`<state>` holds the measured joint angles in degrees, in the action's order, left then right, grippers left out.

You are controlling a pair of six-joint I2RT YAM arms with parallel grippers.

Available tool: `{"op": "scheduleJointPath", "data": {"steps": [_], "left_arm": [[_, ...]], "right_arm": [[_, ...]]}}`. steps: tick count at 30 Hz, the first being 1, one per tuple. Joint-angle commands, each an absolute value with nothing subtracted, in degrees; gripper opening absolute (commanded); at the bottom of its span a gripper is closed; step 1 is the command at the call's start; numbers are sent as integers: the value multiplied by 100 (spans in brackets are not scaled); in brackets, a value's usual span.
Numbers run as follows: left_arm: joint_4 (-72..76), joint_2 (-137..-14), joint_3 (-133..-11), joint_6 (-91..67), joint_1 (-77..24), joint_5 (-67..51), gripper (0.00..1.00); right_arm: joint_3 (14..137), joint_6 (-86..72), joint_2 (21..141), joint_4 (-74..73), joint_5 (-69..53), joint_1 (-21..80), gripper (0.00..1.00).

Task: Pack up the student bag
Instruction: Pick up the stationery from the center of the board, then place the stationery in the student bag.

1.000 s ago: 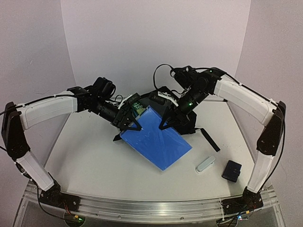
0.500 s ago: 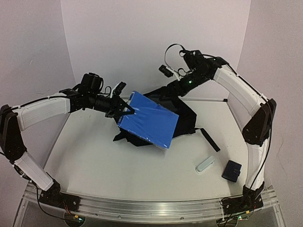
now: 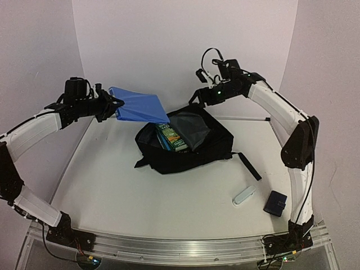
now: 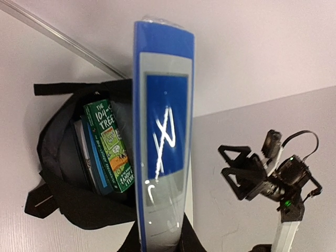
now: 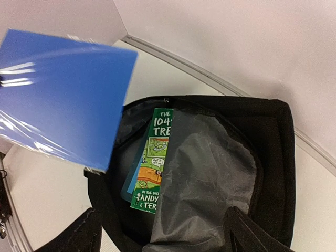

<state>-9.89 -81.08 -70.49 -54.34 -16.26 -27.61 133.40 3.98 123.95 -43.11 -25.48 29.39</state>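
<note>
Left end effector clamps glossy blue folder near student bag.

One student bag, one blue folder, one green book, one blue book, one small white gadget, one dark-blue pouch, and two arms: left arm, right arm.

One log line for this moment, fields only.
left pincer: holds blue folder aloft, left of student bag | right pincer: open, empty, above bag | bag: open, green book inside
</note>
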Motion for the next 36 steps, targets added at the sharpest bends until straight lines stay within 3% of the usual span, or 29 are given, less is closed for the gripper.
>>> {"op": "scheduleJointPath", "data": {"steps": [1, 7, 16, 19, 23, 36], "left_arm": [[-1124, -7380, -6852, -5810, -1592, -1669, 0], [-1201, -6778, -6280, -6133, -1593, -1214, 0], [-1196, -6142, -5664, -6376, -1593, -1045, 0], [-1212, -6080, -5584, -6360, -1591, -1147, 0], [-1111, -6124, -5475, -6351, -1596, -1439, 0], [280, -6870, -5103, -6589, -1608, -2595, 0]], "right_arm": [[13403, 497, 12804, -4100, -1650, 3463, 78], [13552, 681, 13547, -4065, -413, 3914, 76], [13590, 903, 14427, -3904, 470, 3956, 69], [13599, 942, 14519, -3858, 752, 3959, 45], [13574, 847, 14302, -3857, 714, 3959, 2], [13650, 5, 13111, -3822, -983, 3942, 0]]}}
